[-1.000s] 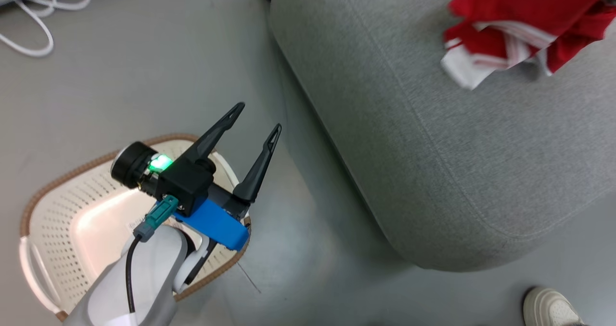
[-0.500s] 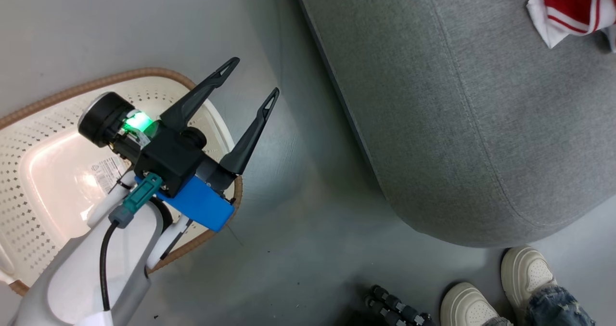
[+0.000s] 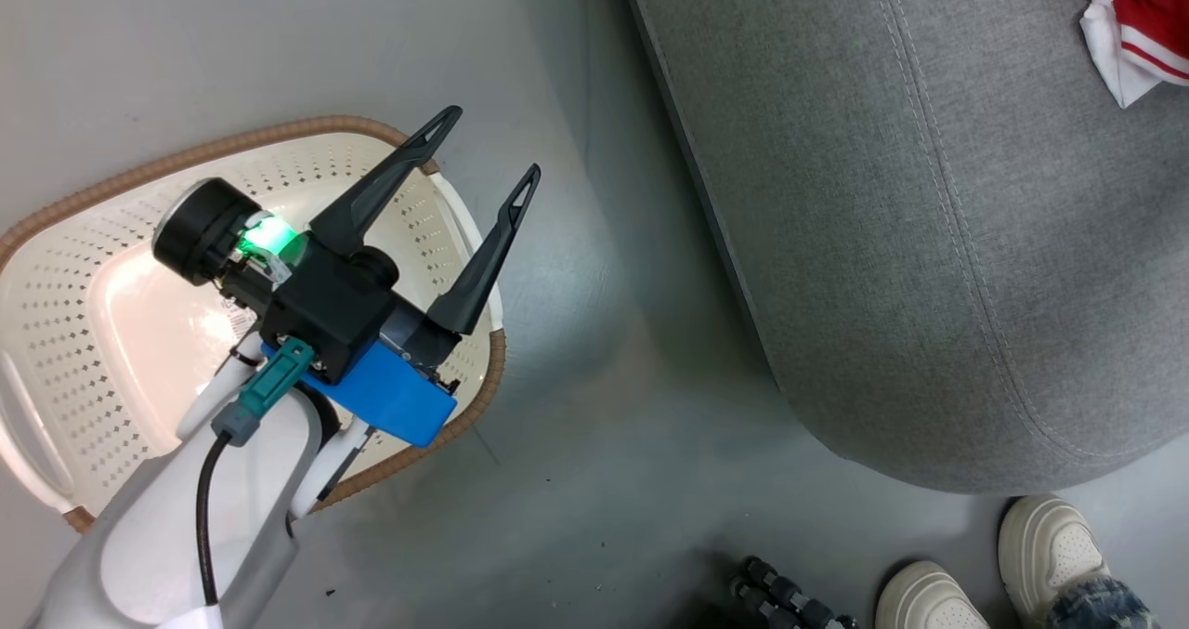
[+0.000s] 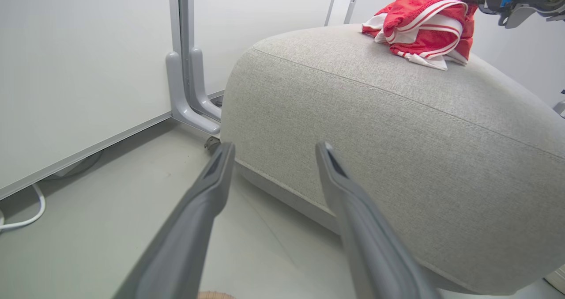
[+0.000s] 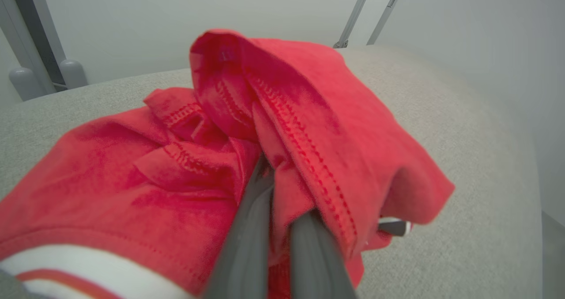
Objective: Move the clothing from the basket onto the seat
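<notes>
The seat (image 3: 929,239) is the biggest thing in the head view: a grey fabric cushion with a stitched seam, taking up the frame from 12 o'clock round to 4 o'clock, with its rounded corner down near 4. The grey floor (image 3: 604,480) covers the rest, from 5 o'clock up to 11.

The basket (image 3: 279,132) stands on the floor at 9 o'clock, well apart from the seat. It is cream, perforated and brown-rimmed, and its right end is partly hidden by the left arm. In the left wrist view a white wall panel on a grey foot (image 4: 190,91) stands at 10 o'clock, beside the seat's end.

The left gripper (image 3: 492,143) hangs above the basket's right end with its fingers pointing towards 1 o'clock. They are spread wide with nothing between them. In its own wrist view the left gripper (image 4: 276,145) faces the side of the seat.

The clothing (image 3: 1138,25) lies on top of the seat at 2 o'clock in the head view, red with white trim, cut off by the frame edge. From the left wrist it sits at 1 o'clock as a bunched red and white heap (image 4: 419,20) on the cushion's top.

The right gripper (image 5: 278,202) rises from 6 o'clock in its own view. Its fingers are pressed close together, pinching a fold of the clothing (image 5: 132,179), part of which rests on the cushion.

A person's two pale shoes (image 3: 1054,545) stand on the floor at 5 o'clock, just beside the seat's corner. A white cable (image 4: 26,217) lies on the floor at 8 o'clock in the left wrist view.
</notes>
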Controlling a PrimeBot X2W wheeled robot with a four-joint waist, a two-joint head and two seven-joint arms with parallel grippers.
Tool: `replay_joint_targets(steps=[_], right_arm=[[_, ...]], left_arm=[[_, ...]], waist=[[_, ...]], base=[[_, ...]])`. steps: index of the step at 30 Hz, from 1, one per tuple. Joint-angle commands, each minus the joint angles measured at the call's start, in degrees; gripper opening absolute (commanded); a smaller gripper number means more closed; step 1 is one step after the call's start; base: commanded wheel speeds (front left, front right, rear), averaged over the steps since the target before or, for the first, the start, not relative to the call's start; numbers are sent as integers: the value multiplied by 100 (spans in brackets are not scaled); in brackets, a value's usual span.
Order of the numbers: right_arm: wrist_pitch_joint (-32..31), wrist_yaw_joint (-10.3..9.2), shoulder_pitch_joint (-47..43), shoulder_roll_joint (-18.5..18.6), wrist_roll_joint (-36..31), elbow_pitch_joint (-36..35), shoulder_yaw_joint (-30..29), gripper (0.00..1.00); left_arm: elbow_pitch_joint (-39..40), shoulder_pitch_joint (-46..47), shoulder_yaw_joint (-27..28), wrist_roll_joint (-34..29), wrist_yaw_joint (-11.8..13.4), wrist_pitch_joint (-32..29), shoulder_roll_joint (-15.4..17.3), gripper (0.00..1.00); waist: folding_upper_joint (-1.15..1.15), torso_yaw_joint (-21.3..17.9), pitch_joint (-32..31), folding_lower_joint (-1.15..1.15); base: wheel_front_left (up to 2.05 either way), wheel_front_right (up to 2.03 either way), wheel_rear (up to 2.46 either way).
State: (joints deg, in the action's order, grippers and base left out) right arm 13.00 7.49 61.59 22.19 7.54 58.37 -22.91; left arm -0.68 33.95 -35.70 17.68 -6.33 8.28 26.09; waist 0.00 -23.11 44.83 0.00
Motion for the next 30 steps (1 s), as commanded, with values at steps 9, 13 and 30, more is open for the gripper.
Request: replay_joint_targets(steps=[9,13,30], right_arm=[[133,1,87,300,-212,350,381,100],[131,1,-77,408,-338,425,587,100],[-41,1,-1570,201,-443,-546,1324,100]], left_arm=[[-480,31,-40,158,51,375,-302,100],[-814,-106,-42,264,79,549,-526,100],[-1304,-1614,1035,466,46,697,-1444,100]], waist=[[0,230,-465,0],[0,379,-871,0],[0,1123,-3087,0]], base=[[0,0,0],[0,0,0],[0,0,0]])
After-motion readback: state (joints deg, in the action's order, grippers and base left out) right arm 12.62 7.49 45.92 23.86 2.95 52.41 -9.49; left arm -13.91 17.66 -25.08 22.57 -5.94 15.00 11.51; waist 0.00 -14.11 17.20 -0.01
